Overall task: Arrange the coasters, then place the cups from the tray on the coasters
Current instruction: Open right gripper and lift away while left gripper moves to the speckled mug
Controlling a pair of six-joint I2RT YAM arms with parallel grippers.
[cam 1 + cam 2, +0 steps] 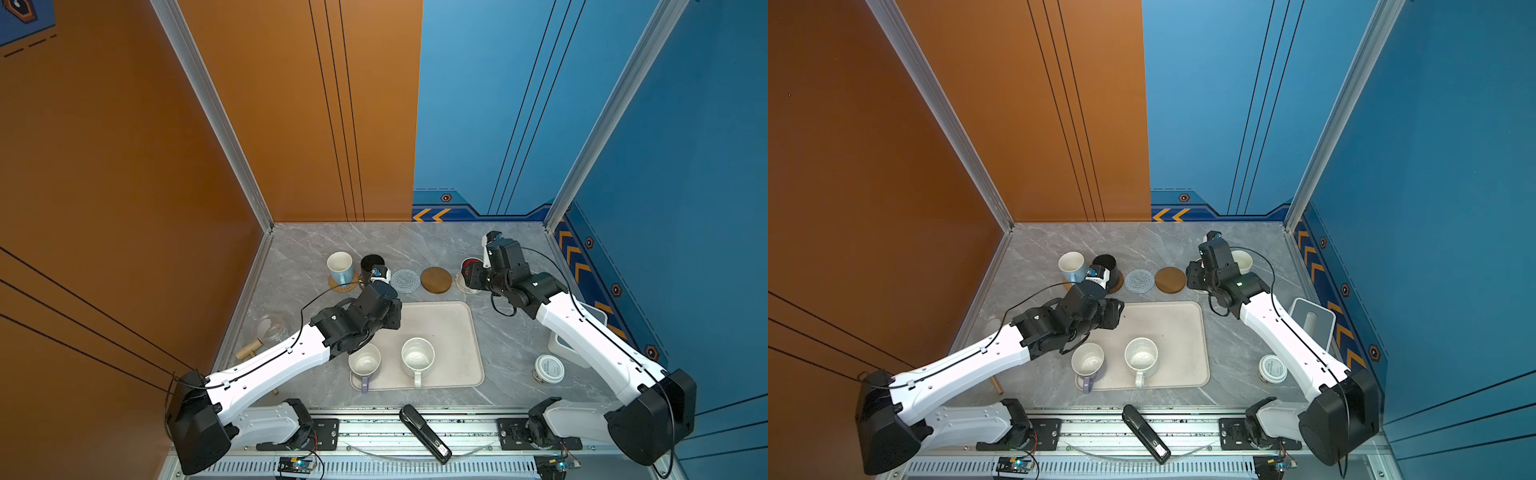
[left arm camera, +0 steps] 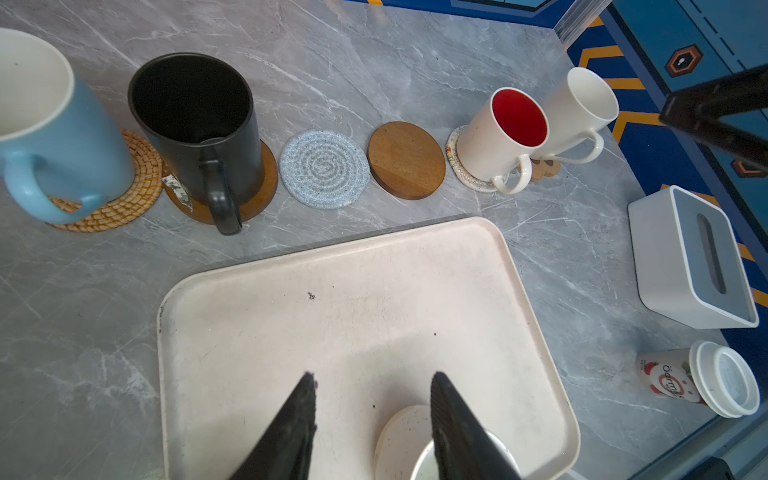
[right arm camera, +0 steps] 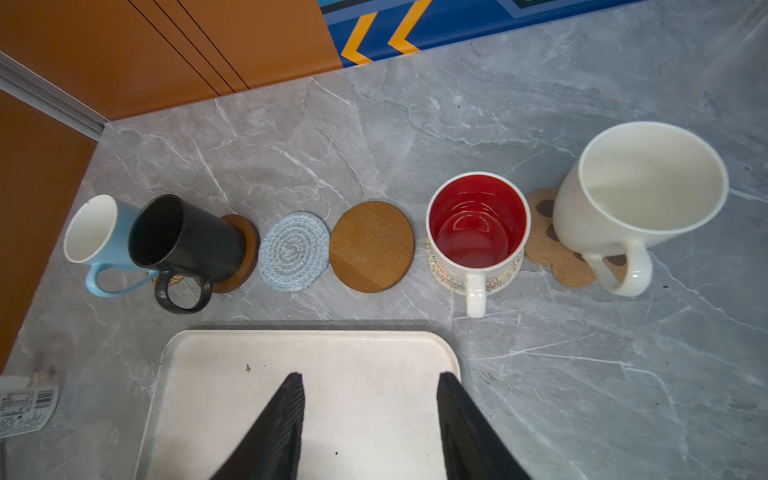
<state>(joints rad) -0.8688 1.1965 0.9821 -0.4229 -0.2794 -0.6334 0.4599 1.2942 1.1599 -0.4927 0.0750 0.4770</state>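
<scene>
Left hand point(image 2: 372, 380) is apart and empty over the tray point(image 1: 449, 324). Right hand point(image 3: 370, 380) is apart and empty too, near the coasters point(image 3: 540, 249). 2 cups point(image 1: 417, 353) stand on the tray, 4 on coasters.

Orange walls point(image 1: 104, 166) L, blue walls point(image 1: 685, 145) R, alu corner posts point(image 1: 216, 116) btw; grey marble tabletop point(image 1: 415, 245).

tabletop point(image 3: 540, 124): grey marble, pale veins
tray point(image 2: 374, 299): cream, few dark specks
blue cup point(image 2: 83, 137): light blue, white inside
black cup point(image 2: 232, 137): black throughout
red-lined cup point(image 3: 478, 220): white, red inside
crocheted coaster point(image 2: 324, 168): grey-blue and white rings
wooden coaster point(image 2: 406, 160): brown grain
paw coaster point(image 3: 557, 262): tan, dark brown pads
speckled cup point(image 1: 417, 353): white, dark flecks
</scene>
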